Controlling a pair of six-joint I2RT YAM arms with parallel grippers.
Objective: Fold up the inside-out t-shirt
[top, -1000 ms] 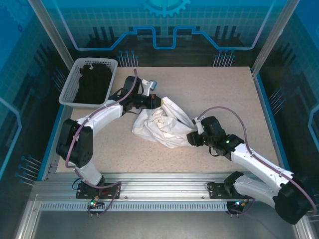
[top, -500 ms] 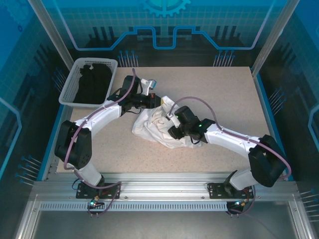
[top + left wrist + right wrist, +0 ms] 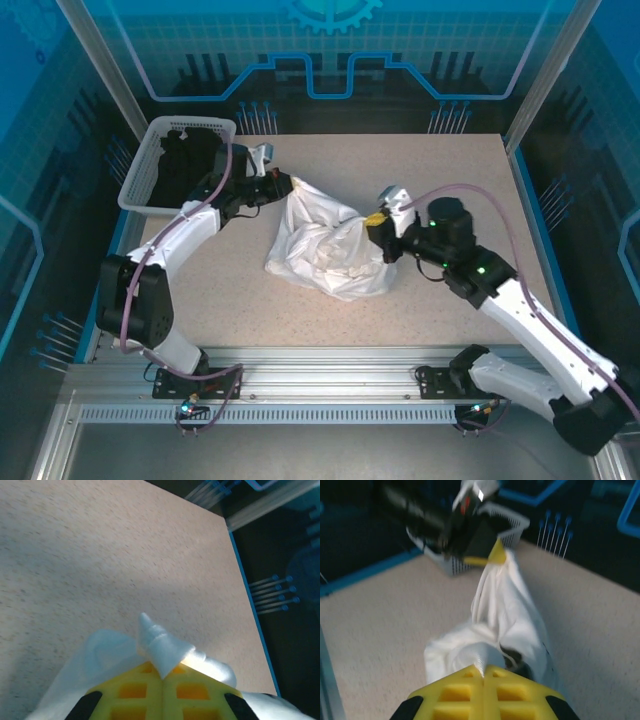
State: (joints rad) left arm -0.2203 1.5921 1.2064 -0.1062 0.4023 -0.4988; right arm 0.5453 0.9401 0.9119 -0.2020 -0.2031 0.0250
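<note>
I hold the inside-out t-shirt [image 3: 322,250] pinched in both: left gripper [image 3: 287,185] nearer the basket [image 3: 195,121], right gripper [image 3: 379,221] beyond.

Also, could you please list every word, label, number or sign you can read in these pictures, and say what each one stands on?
No text can be read anywhere in these pictures.
White t-shirt: a small dark print beside the right tool, too blurred to read.
Back panel: a gear outline, a drawing without letters.
</note>
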